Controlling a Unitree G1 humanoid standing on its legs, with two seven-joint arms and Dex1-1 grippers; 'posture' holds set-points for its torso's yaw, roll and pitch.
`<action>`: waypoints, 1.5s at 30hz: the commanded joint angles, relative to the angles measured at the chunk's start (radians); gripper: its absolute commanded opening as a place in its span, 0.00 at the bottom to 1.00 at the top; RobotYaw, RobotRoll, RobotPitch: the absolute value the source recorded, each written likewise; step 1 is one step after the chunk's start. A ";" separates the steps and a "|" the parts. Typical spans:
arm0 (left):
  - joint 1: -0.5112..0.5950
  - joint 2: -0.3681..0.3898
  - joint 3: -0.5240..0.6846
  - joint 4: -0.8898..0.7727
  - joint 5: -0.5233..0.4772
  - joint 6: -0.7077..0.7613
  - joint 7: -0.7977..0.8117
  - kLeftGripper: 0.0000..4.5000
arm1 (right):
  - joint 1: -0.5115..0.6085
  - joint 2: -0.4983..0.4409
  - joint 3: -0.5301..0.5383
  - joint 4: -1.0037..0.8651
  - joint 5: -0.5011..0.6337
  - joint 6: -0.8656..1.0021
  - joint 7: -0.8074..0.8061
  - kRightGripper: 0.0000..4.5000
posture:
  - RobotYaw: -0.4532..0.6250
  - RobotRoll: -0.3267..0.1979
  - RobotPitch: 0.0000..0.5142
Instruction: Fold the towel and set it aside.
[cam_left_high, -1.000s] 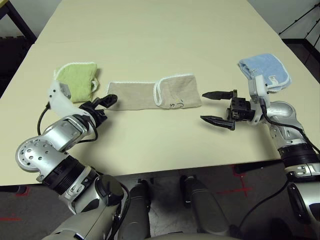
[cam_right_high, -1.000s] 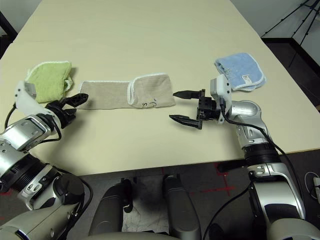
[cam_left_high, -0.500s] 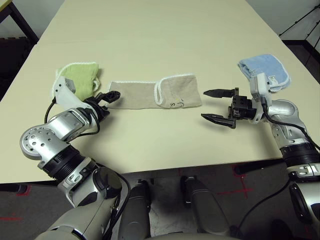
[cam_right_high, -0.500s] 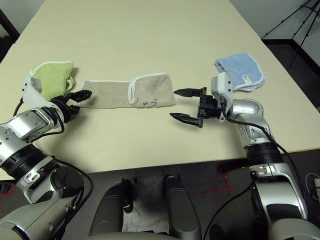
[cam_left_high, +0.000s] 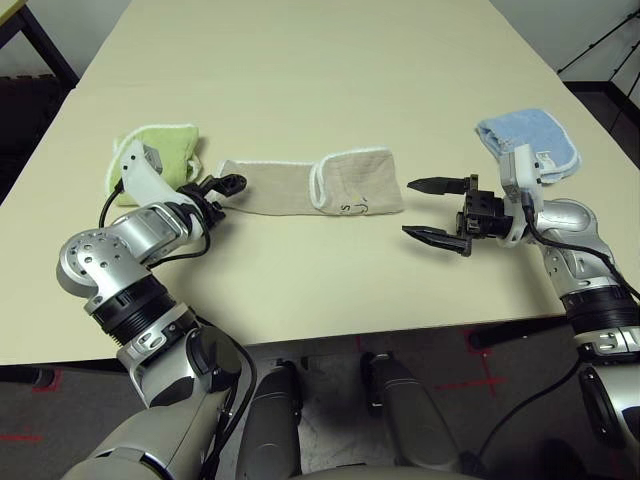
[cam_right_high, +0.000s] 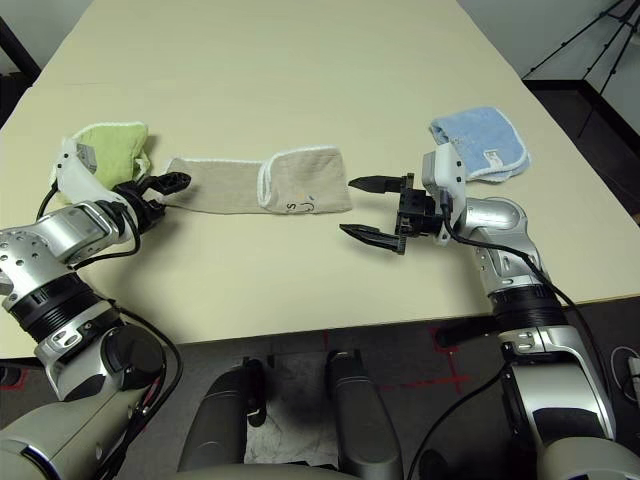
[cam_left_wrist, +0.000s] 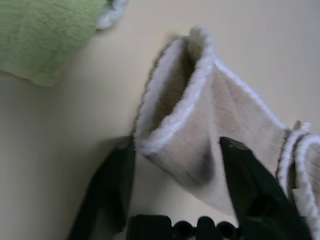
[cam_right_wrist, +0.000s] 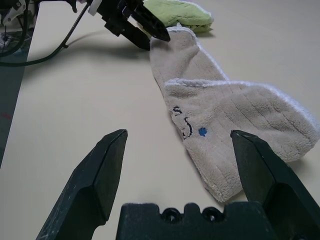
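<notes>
Grippers come nearest. The right gripper (cam_left_high: 437, 210) hovers just off the towel's right end with its fingers wide apart and nothing between them, pointing leftward along the table (cam_left_high: 330, 290). The left gripper (cam_left_high: 222, 186) sits at the towel's left end; in its wrist view the two black fingers (cam_left_wrist: 112, 185) stand either side of the lifted white-edged end, part-way closed, but I cannot tell whether they have clamped it yet.

A little farther, the towel (cam_left_high: 335, 185) lies mid-table as a long tan strip running left to right, its right part doubled over with the dark motif showing.

It should handle as soft, light terry: it will sag and drape, not hold a shape, and the pile should give the fingers good friction. The stitched edging at each short end looks the best hold, being thicker and firmer than the middle. Pinching one layer alone risks the fold sliding open.

Farthest, a lime-green towel (cam_left_high: 150, 160) lies just left of that end, and a light-blue towel (cam_left_high: 530, 145) lies far right.
</notes>
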 joint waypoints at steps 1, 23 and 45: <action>0.026 -0.011 -0.021 0.024 0.024 0.009 -0.011 0.45 | 0.019 -0.010 -0.012 -0.017 -0.004 -0.001 -0.001 1.00 | 0.29 0.62 0.41; 0.132 0.204 -0.529 -0.250 0.124 -0.087 -0.186 0.00 | 0.018 0.001 -0.005 -0.002 -0.007 0.000 -0.002 1.00 | 0.31 0.62 0.42; 0.105 0.481 -1.112 -0.381 0.473 -0.368 -0.414 0.00 | 0.039 0.002 -0.005 -0.008 -0.009 -0.003 -0.015 1.00 | 0.30 0.62 0.43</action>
